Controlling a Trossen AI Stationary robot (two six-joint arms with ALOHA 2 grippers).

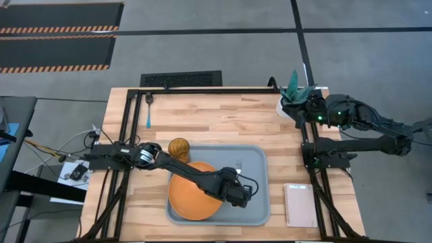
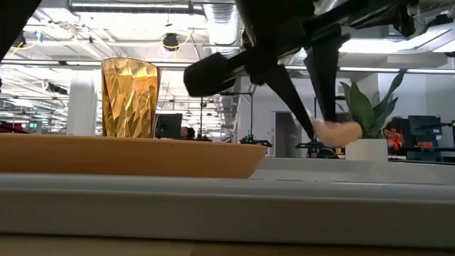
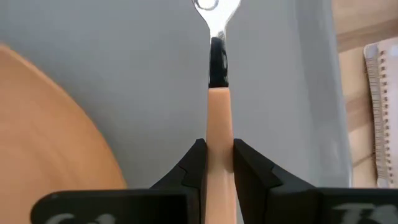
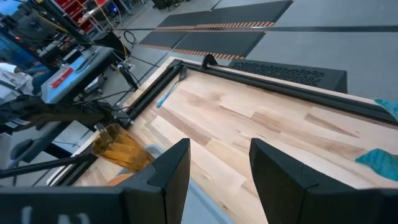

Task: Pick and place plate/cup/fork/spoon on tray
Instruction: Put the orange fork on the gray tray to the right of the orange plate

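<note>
A pale wooden plank counter (image 1: 223, 121) stands on a grey concrete floor (image 1: 202, 47) with black hazard-striped mats (image 1: 57, 34). Beyond, bright ceiling strip lights (image 2: 43, 64) and silver ducts (image 2: 220, 21).

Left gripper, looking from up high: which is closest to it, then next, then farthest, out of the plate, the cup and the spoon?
From the left gripper:
1. Plate, right beside it on the tray.
2. Cup, at the tray's far left corner.
3. Spoon, off the tray near the table's far left edge.

Bright even light, blurred foregrounds
</note>
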